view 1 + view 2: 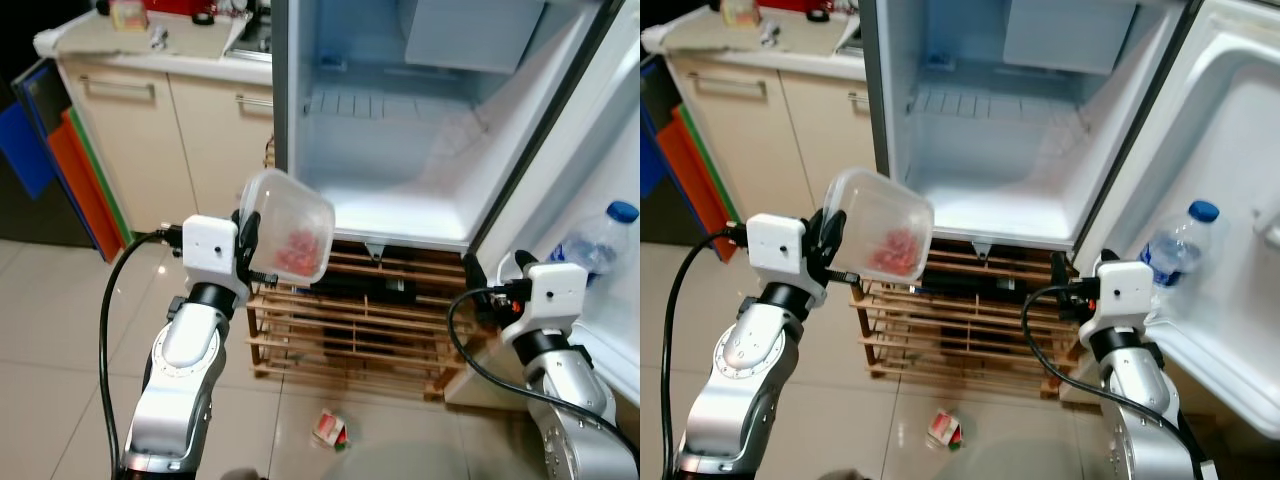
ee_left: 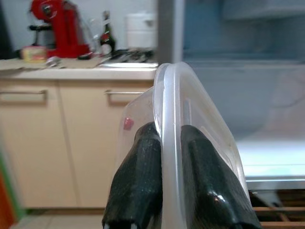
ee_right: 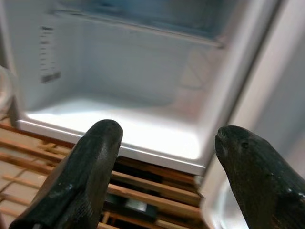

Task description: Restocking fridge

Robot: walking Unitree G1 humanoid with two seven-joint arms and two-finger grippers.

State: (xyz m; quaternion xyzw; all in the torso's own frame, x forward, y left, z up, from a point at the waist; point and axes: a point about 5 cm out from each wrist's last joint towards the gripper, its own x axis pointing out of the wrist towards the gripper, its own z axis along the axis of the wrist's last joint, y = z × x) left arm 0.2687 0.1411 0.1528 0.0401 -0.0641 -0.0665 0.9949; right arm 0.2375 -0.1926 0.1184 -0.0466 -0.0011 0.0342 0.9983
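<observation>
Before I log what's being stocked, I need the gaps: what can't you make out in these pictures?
- Red food in the plastic tub held by the left gripper: cloudy walls blur it in the eye views.
- Water bottle label in the fridge door: too small.
- Small packet on the floor: too small to identify.
- Fridge upper shelves: cut off by the top edge.
- Right gripper: open, empty.

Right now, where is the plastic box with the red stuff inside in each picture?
Left eye view: the plastic box sits centre-left, held by the left gripper, before the open fridge.
Right eye view: the box is further left.
Left wrist view: its rim stands edge-on at centre.
Right wrist view: I can't pick it out.
Shared landmark: the fridge's bright floor.
</observation>
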